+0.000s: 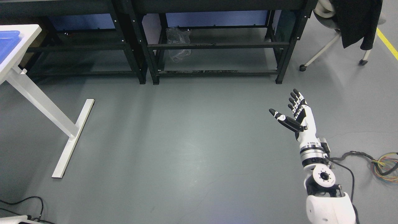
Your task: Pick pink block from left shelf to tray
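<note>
The right hand hangs in the air above the grey floor, its arm rising from the lower right corner; the fingers are stretched out straight and close together, the thumb juts to the left, well apart from them, and the palm holds nothing; the left hand does not show. At the far left stands a white table on a slanted white leg with a flat foot bar; on its top, cut by the picture's edge, lies a blue tray. Along the top run 2 black metal shelf frames side by side, their lower levels open; a crumpled clear plastic bag sits inside the right one, near its left posts. The pink block cannot be seen anywhere, neither on the frames nor on the tray. At the upper right is a chair on castors with a black garment draped over it, and a yellow line crosses the floor beside it. A black cable and a coil of coloured wires lie on the floor just right of the forearm; more black cable curls at the lower left corner.
</note>
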You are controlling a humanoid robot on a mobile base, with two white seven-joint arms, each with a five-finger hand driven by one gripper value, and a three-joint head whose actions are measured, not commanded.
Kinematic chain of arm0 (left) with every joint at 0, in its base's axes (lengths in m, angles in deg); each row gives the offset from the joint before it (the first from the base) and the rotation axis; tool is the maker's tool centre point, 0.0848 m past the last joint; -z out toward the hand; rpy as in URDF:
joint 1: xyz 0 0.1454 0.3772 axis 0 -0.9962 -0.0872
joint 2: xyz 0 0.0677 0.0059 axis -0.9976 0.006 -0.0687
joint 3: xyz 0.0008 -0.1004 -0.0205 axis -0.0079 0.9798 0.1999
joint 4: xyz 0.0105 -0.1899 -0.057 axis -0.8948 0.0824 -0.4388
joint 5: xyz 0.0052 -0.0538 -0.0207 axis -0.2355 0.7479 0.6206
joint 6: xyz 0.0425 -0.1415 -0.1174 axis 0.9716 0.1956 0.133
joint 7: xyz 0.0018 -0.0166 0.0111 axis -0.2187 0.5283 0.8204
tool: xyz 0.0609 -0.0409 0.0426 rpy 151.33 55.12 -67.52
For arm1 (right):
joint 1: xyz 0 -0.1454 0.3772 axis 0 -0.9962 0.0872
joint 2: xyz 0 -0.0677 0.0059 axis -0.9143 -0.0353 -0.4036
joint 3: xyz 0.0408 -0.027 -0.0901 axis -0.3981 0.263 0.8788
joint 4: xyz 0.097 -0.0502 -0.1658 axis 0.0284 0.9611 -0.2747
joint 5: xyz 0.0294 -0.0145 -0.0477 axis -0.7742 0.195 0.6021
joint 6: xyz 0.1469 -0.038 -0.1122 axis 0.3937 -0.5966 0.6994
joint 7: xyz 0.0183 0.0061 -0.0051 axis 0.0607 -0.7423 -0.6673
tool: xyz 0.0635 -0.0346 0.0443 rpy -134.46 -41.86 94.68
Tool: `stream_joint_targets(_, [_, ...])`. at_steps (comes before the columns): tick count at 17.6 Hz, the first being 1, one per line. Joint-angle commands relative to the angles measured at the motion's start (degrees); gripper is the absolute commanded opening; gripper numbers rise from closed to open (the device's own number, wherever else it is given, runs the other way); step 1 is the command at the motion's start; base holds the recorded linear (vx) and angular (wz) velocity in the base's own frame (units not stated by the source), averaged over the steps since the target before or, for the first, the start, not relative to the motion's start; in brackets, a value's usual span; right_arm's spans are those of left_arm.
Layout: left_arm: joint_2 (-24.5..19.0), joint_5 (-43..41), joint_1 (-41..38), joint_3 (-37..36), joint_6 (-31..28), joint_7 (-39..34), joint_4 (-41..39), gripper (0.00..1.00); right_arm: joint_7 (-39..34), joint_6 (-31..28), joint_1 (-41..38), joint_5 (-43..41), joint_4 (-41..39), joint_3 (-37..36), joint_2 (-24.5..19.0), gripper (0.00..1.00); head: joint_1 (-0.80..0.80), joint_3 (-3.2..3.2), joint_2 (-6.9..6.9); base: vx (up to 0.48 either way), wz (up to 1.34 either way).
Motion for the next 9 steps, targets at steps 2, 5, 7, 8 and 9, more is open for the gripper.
stream_joint_targets(2, [-1.0, 0.0, -1.85, 0.0, 0.0, 0.0, -1.0, 1.0, -0.05, 0.32, -0.28, -0.05, -1.71, -0.49, 1.0, 1.0, 0.0, 0.0, 0.0, 0.0, 0.0])
stream_joint_targets(5, [-1.0, 0.0, -1.85, 0.0, 0.0, 0.0, -1.0, 1.0, 0.13, 0.32, -0.28, -0.22, -1.7, -0.58, 1.0, 1.0, 0.0, 0.0, 0.0, 0.0, 0.0])
stream_joint_targets(7, [-1.0, 0.0, -1.85, 0.0, 0.0, 0.0, -1.0, 1.0, 0.3, 0.32, -0.19, -0.23, -1.7, -0.49, 1.0, 1.0, 0.0, 0.0, 0.0, 0.0, 0.0])
stream_joint_targets(8, [-1.0, 0.0, -1.85, 0.0, 0.0, 0.0, -1.0, 1.0, 0.39, 0.32, -0.19, -0.23, -1.79, -0.4, 1.0, 1.0, 0.0, 0.0, 0.0, 0.0, 0.0])
stream_joint_targets(9, [-1.0, 0.0, -1.85, 0.0, 0.0, 0.0, -1.0, 1.0, 0.39, 0.41, -0.19, -0.23, -1.79, -0.49, 1.0, 1.0, 0.0, 0.0, 0.0, 0.0, 0.0])
